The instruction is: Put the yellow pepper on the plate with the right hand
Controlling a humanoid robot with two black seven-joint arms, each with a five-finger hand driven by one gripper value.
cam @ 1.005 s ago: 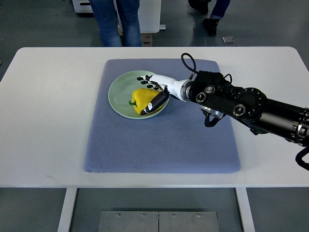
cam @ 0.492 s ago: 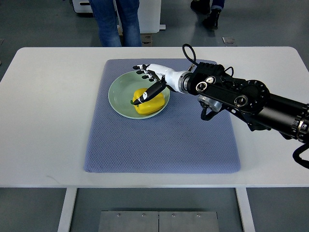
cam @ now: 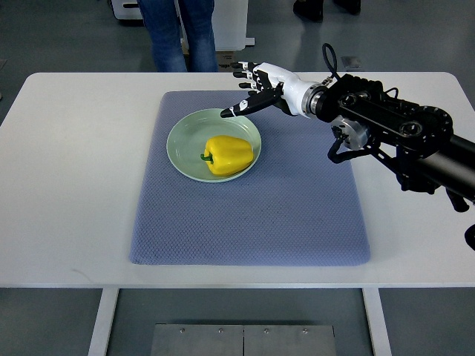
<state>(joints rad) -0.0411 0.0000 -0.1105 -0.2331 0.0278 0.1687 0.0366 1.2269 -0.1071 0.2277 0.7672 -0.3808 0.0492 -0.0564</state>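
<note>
the yellow pepper (cam: 227, 154) lies on its side in the pale green plate (cam: 182, 137), toward the plate's right half, with its green stem pointing left; nothing touches it. the plate sits on the far left part of a blue-grey mat (cam: 252, 222) spread over the white table (cam: 67, 185). the right hand (cam: 258, 93) hangs above the far right edge of the plate, clear of the pepper, its fingers spread and relaxed and holding nothing, one dark-tipped finger reaching down toward the plate's rim without visibly touching it. its black arm (cam: 393, 133) comes in from the right edge across the far right of the table. the left arm does not show at all. beyond the far edge of the table a person's legs in jeans (cam: 178, 33) stand on the floor. judging from this, the placing itself looks done, and the step in hand is the retreat. the next move calls for little: carry the hand up and to the right, away from the plate, keeping the low finger from catching the rim or nudging the pepper, which could roll on its rounded side if it were bumped.
</note>
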